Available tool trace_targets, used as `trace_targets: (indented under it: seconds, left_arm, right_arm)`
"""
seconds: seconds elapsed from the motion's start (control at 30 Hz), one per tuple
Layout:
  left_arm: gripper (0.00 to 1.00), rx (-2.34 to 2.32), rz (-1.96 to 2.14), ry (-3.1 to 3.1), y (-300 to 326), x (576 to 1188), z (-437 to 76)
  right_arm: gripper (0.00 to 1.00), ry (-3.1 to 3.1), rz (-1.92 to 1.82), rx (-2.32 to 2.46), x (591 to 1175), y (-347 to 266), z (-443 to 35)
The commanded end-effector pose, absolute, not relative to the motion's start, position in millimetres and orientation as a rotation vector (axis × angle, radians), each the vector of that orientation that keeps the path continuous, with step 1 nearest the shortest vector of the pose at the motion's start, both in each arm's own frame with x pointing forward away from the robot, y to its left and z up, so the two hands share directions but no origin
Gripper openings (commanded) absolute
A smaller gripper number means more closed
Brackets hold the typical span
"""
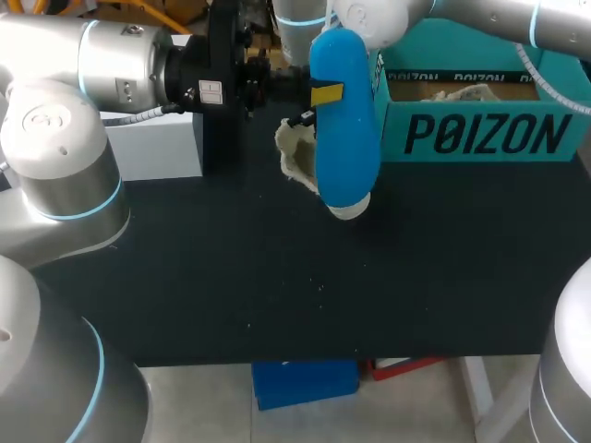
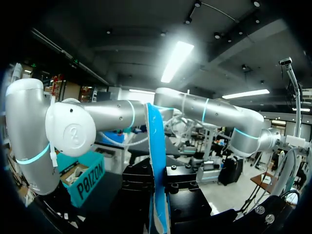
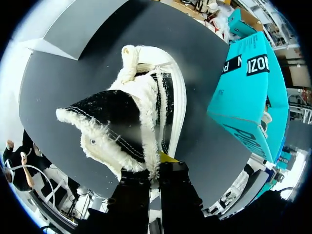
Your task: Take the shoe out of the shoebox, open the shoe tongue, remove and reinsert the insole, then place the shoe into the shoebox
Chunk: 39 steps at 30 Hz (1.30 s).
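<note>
A long blue insole (image 1: 343, 120) hangs upright above the table's back middle, and my left gripper (image 1: 319, 93) is shut on its upper part from the left. The left wrist view shows the insole (image 2: 156, 156) edge-on between that gripper's (image 2: 160, 195) black fingers. Behind the insole, a black shoe with cream fleece lining (image 1: 295, 155) peeks out. In the right wrist view my right gripper (image 3: 157, 171) is shut on the fleecy rim of the shoe (image 3: 141, 112), which hangs below it over the table with its tongue folded out. The teal shoebox (image 1: 480, 134) stands open at the back right.
A pale box lid (image 1: 152, 143) lies at the back left, behind my left arm. My right arm (image 1: 480, 18) comes in over the shoebox. The dark tabletop (image 1: 277, 286) stretches in front of the shoe toward the near edge.
</note>
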<state>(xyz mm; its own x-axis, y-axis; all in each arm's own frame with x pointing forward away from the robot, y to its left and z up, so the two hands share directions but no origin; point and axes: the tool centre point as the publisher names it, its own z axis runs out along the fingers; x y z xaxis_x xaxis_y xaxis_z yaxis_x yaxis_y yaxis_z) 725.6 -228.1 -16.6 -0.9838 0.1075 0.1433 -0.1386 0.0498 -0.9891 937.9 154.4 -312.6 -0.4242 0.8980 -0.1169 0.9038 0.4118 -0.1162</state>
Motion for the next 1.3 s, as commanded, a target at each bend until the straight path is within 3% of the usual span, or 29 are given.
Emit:
trace_targets:
  seconds: [0.03,0.7,1.3]
  left_arm:
    - [0.00,0.034,2.052,-2.141,-228.8,724.9,-17.1]
    - [0.00,0.034,2.052,-2.141,-228.8,724.9,-17.1]
    - [0.00,0.034,2.052,-2.141,-228.8,724.9,-17.1]
  right_arm:
    - [0.00,2.161,-0.114,2.283,928.3,153.6,-308.7]
    - [0.00,2.192,-0.134,2.294,910.7,166.0,-371.0]
    - [0.00,2.225,-0.062,2.277,907.9,143.9,-380.9]
